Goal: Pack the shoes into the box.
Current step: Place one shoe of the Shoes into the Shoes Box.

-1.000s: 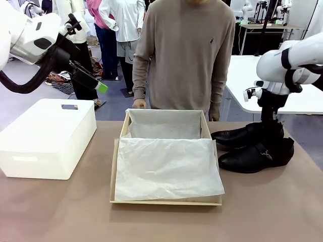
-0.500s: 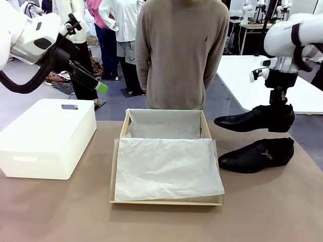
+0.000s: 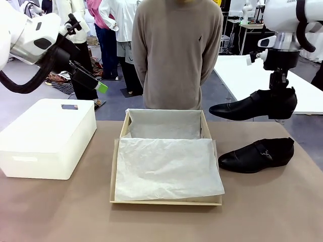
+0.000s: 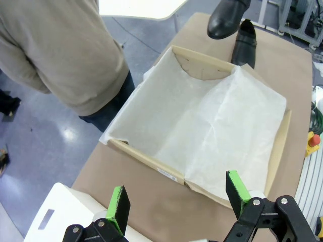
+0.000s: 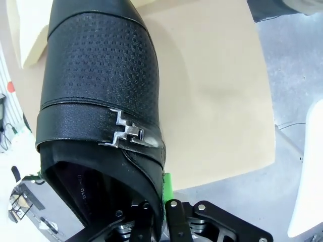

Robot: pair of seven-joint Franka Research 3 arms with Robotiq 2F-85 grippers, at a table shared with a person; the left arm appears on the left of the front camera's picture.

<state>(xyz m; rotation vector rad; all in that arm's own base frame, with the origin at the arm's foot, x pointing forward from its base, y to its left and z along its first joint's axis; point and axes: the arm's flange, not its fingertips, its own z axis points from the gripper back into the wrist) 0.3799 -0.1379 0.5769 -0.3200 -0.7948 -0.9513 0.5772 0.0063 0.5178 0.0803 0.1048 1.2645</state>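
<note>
Right claw [image 3: 275,92]: clamped on the heel end of the held shoe [image 3: 252,107], gripping the rim of its opening. The shoe hangs in the air off the far right corner of the box [image 3: 166,202], clear of the table [image 3: 60,217], with its pointed toe aimed toward the box.

The other shoe [image 3: 257,155] lies flat on the table just beside the box's right wall, toe toward the box.

The box is tan cardboard and open. White tissue paper [image 3: 166,169] lines it and spreads over the near flap. Nothing lies on the paper.

Left claw [image 3: 99,85]: fingers apart, gripping nothing, up high and well left of the box, over the white plastic bin [image 3: 48,136].

A person [image 3: 176,50] stands at the box's far side.

From the front I get the shoe's height and its low heel. The right wrist view gives me the surface: black leather embossed with a fine grid across the toe, a grained strap with a small silver buckle, and one green pad against the shoe's side. The left wrist view looks down into the box: creased paper, one bare cardboard end wall, both shoes just past that end.
</note>
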